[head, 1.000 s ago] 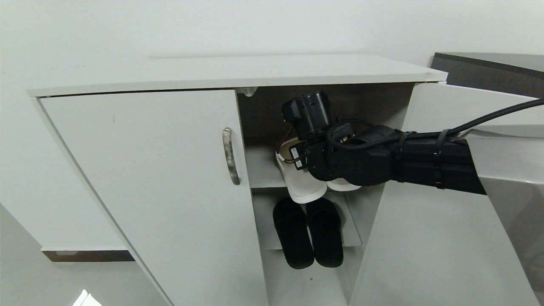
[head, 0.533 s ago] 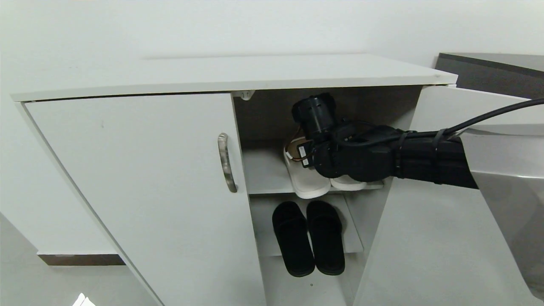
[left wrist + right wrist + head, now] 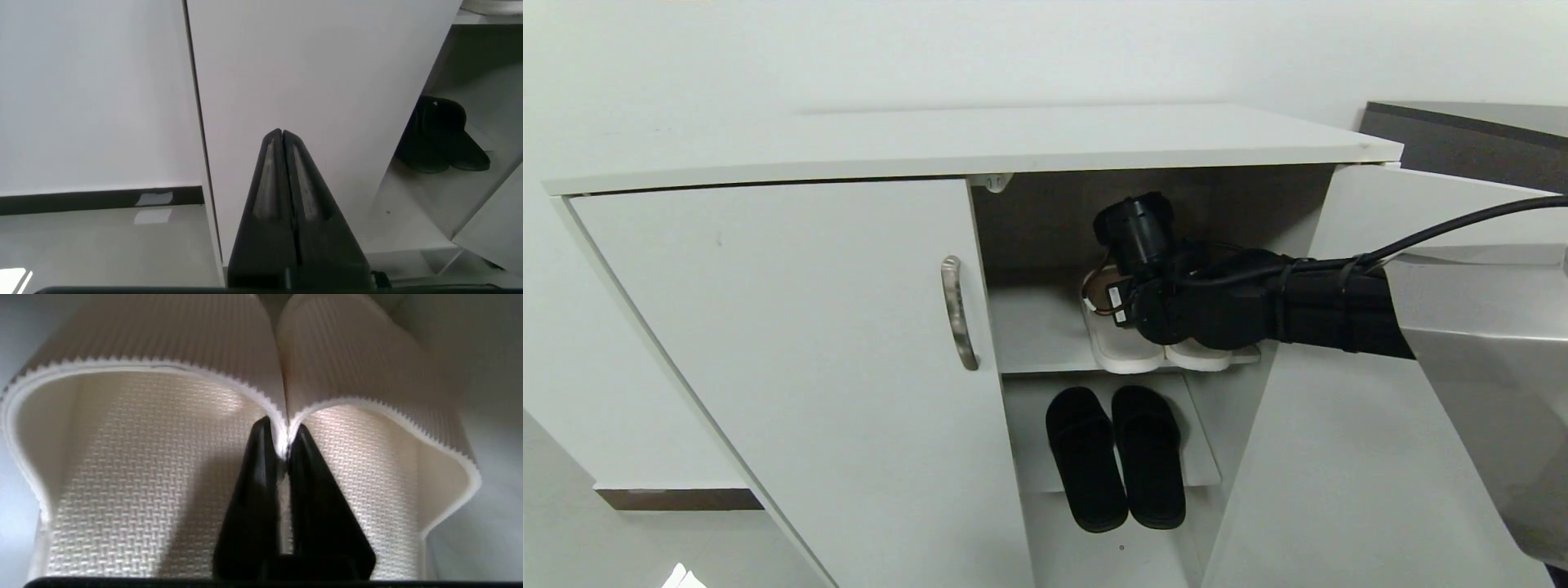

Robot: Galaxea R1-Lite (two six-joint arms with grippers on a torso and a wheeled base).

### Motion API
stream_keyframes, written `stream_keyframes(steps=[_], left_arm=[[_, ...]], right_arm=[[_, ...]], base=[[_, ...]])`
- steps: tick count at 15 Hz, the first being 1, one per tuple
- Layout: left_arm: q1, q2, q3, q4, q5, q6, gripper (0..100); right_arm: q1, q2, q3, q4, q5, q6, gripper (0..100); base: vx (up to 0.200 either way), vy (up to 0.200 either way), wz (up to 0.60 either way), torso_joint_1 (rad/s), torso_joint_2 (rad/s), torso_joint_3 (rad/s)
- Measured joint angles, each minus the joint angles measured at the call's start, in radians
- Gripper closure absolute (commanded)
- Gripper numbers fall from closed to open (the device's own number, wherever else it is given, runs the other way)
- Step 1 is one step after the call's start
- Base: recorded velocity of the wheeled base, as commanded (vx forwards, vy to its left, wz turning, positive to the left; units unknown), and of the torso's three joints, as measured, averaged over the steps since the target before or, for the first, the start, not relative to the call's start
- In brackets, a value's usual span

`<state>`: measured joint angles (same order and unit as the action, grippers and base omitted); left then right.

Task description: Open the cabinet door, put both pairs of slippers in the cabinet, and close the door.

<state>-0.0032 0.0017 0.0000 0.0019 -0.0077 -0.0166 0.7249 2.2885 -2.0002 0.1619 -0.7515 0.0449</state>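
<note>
Jaws first: the left gripper (image 3: pixel 281 163) has its fingers pressed flat together on nothing, parked low and facing the closed left door (image 3: pixel 792 351). The right gripper (image 3: pixel 279 445) is clamped on the white pair (image 3: pixel 1127 355), pinching the two inner strap edges together so both slippers hang as one. Going across the cabinet (image 3: pixel 1013 139): the handle (image 3: pixel 958 313) sits at the left door's 3 o'clock edge, then comes the open bay with the top shelf (image 3: pixel 1033 335). The white pair is there with its heels right at the front lip. The black pair (image 3: pixel 1115 457) is already on the middle shelf (image 3: pixel 1201 457), straight down at 6 o'clock from the white pair. The right door (image 3: pixel 1347 457) stands swung open at 3 o'clock, and the arm comes in over it. My take is that this is the set-down, and it's nearly there. I'd nudge the pair a bit deeper toward 12 so the heels clear the lip and get the soles flat before letting go. Then back out level toward 6, so a fingertip doesn't snag a strap and drag them out. Only the door left after that.
</note>
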Motion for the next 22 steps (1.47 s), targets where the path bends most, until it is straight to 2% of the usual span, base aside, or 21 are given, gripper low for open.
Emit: stream_keyframes(steps=[3,7,15,18,22], left_arm=[[0.000,0.000,0.000,0.000,0.000,-0.001,100],[0.000,0.000,0.000,0.000,0.000,-0.001,100],[0.000,0.000,0.000,0.000,0.000,-0.001,100],[0.000,0.000,0.000,0.001,0.000,-0.001,100],[0.000,0.000,0.000,0.000,0.000,-0.001,100]], right_arm=[[-0.001,0.004,0.000,0.019,-0.007,0.000,0],[0.012,-0.003,-0.001,0.134,-0.013,0.002,0],[0.031,-0.001,0.000,0.173,-0.017,0.008,0],[0.032,0.000,0.000,0.171,-0.016,0.023,0],[0.006,0.004,0.000,0.169,-0.012,0.171,0]], base=[[0.000,0.000,0.00,0.000,0.00,0.000],[0.000,0.000,0.00,0.000,0.00,0.000],[0.000,0.000,0.00,0.000,0.00,0.000],[-0.200,0.000,0.00,0.009,0.00,0.004],[-0.150,0.000,0.00,-0.001,0.00,0.004]])
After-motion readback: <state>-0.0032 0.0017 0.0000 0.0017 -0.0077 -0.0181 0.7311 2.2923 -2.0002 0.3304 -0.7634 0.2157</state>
